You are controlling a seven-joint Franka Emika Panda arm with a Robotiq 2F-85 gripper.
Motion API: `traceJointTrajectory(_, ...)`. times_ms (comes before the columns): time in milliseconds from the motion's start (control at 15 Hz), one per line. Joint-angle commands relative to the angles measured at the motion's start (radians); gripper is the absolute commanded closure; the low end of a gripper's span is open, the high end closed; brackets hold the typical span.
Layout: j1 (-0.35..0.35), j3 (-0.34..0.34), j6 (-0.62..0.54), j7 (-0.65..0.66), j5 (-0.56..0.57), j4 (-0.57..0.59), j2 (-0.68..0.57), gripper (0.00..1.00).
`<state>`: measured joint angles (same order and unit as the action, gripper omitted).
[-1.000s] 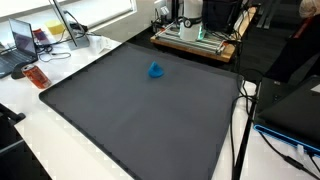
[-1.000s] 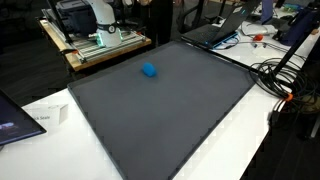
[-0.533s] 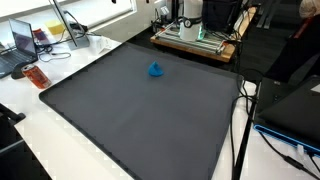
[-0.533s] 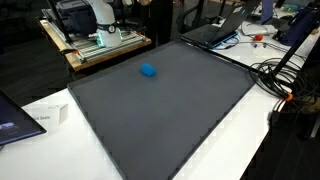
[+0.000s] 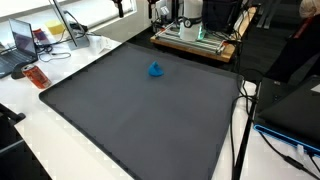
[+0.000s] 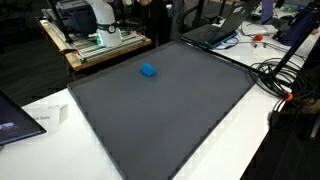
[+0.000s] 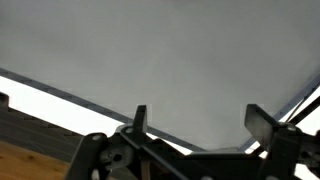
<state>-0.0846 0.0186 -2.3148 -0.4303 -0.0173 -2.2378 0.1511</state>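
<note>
A small blue object (image 5: 156, 70) (image 6: 148, 70) lies on the far part of a large dark grey mat (image 5: 140, 115) (image 6: 170, 105) in both exterior views. Nothing is touching it. In the wrist view my gripper (image 7: 200, 120) is open, its two dark fingertips (image 7: 140, 113) standing wide apart with nothing between them. It hangs high above the mat (image 7: 160, 50), near the mat's edge and the white table (image 7: 50, 95). The blue object is not in the wrist view. The gripper's fingertips show at the top of the first exterior view.
A wooden platform (image 5: 195, 42) (image 6: 95, 48) with the robot base stands behind the mat. Laptops (image 5: 22, 40) (image 6: 215, 30), an orange item (image 5: 37, 76) and cables (image 5: 240, 130) (image 6: 275, 75) lie on the white table around the mat.
</note>
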Motion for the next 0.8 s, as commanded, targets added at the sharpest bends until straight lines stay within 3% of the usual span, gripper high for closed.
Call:
traceJointTrajectory(0, 0.014, -0.034, 0.142, 0.157, 0.069, 0.065, -0.041, 0.00)
traceJointTrajectory(267, 0.012, -0.058, 0.230, 0.318, 0.115, 0.108, -0.085, 0.00)
traceJointTrajectory(733, 0.004, -0.092, 0.214, 0.622, 0.274, 0.077, -0.116, 0.00)
